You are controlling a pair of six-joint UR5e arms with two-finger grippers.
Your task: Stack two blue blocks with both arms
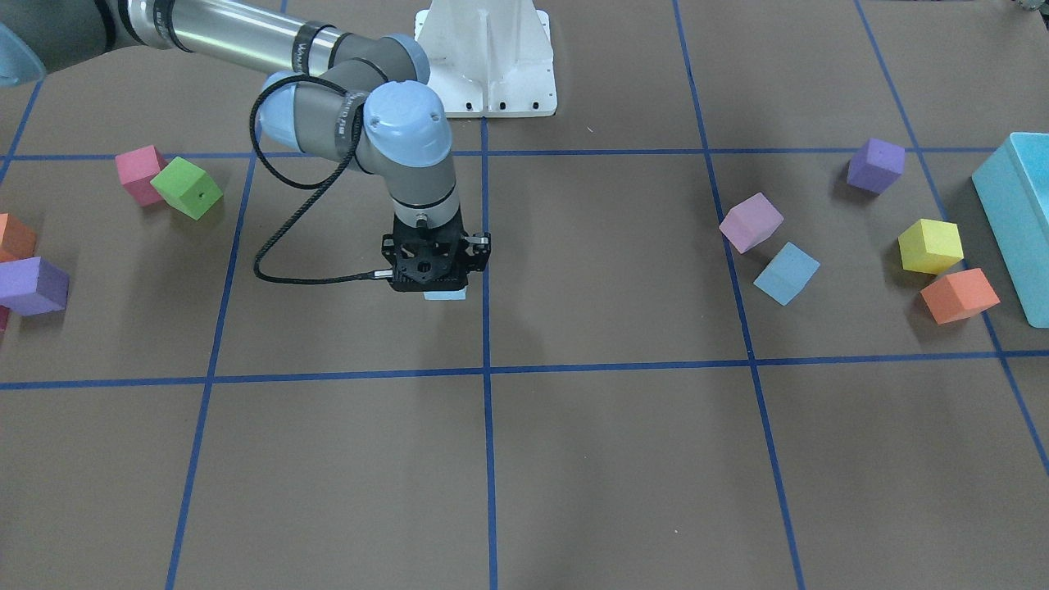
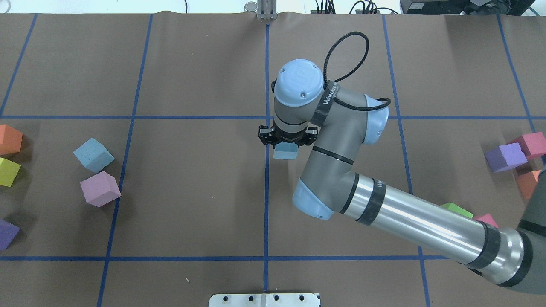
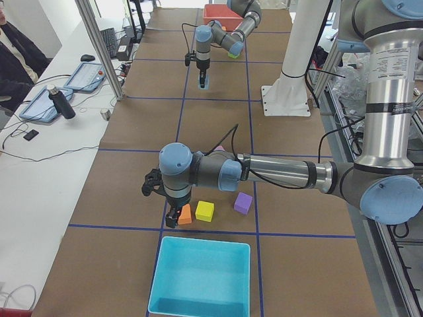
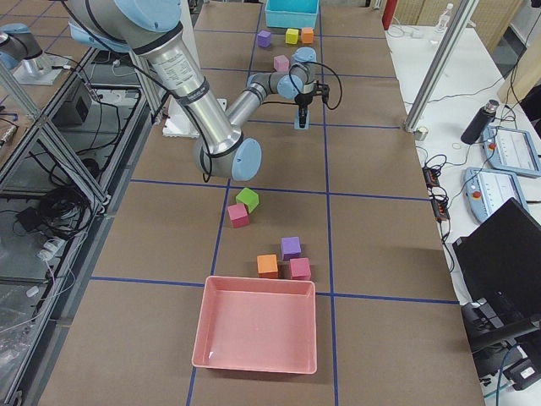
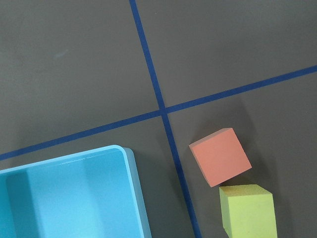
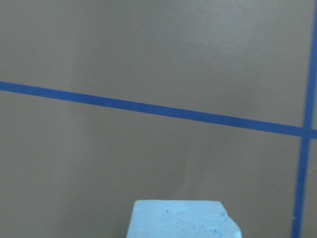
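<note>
Wrist vertical, my right gripper (image 2: 285, 145) clamped on blue block (image 2: 285, 152); second blue block (image 2: 93, 154) at nine o'clock, overhead. My left gripper (image 3: 170, 216) points down; closure: cannot tell.

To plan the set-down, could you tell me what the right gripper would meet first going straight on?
The right gripper points down holding a blue block; that block would likely touch bare table first, beside the tape line.

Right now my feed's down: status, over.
Right gripper shut on pale blue block, mid-table. Left gripper state unclear. Second blue block free, mauve cube close beside.
</note>
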